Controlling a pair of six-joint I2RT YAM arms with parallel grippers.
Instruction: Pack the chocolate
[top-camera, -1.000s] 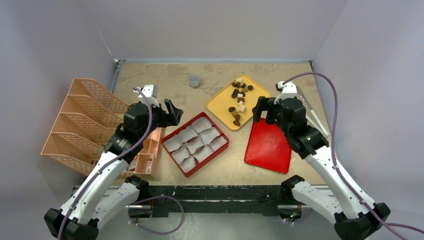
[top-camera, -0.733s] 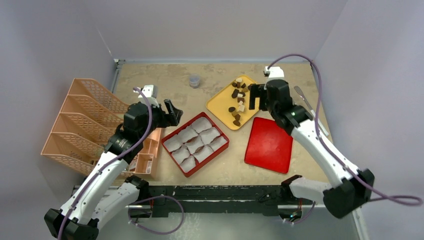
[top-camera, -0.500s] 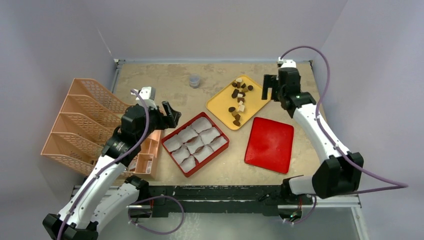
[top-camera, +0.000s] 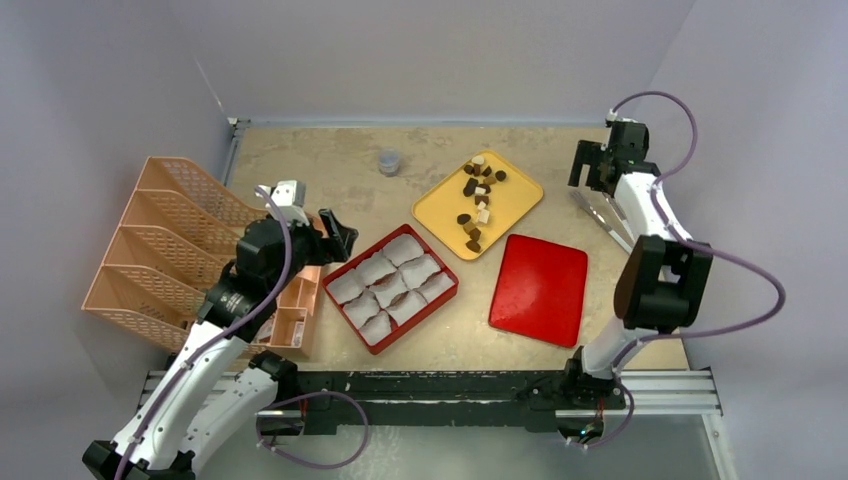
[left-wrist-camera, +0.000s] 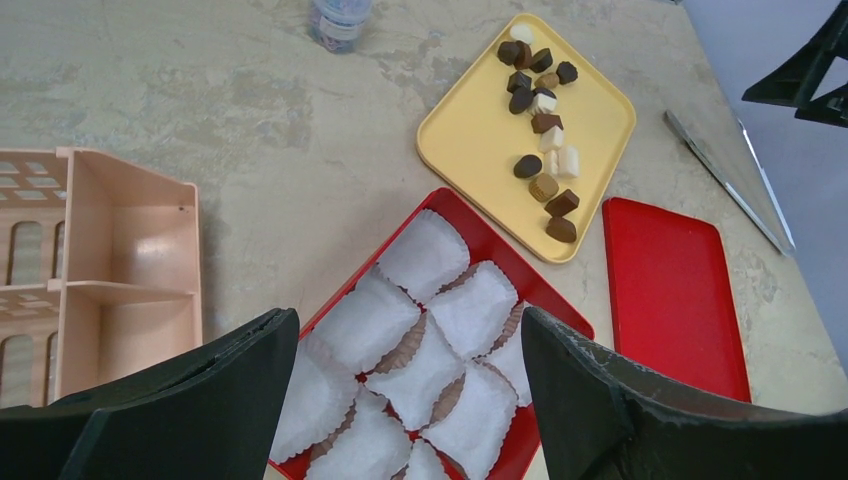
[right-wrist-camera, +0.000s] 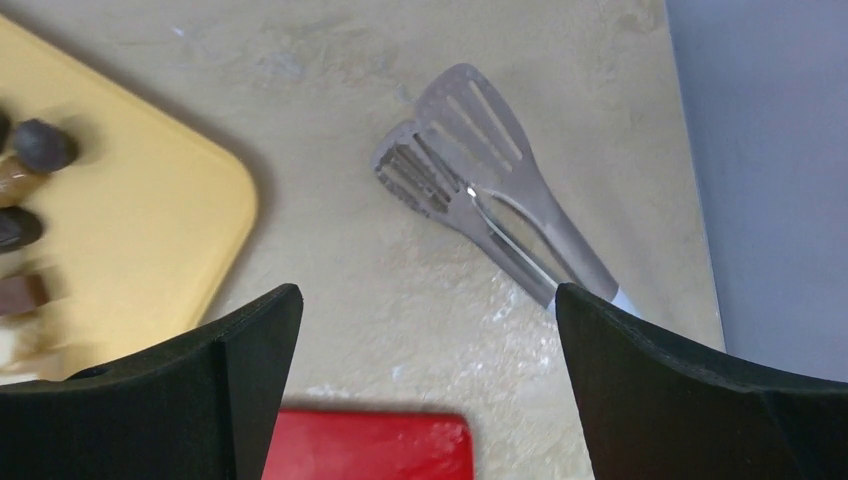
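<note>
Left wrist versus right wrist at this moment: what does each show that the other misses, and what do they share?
Only the left wrist view shows the red box of white paper cups, the peach organizer and a small jar. Only the right wrist view shows the slots in the flat heads of the tongs, close up. Both show the yellow tray, some of the chocolate on it, the red lid and the tongs lying on the table; the right wrist view catches just a corner of the tray and an edge of the lid.
</note>
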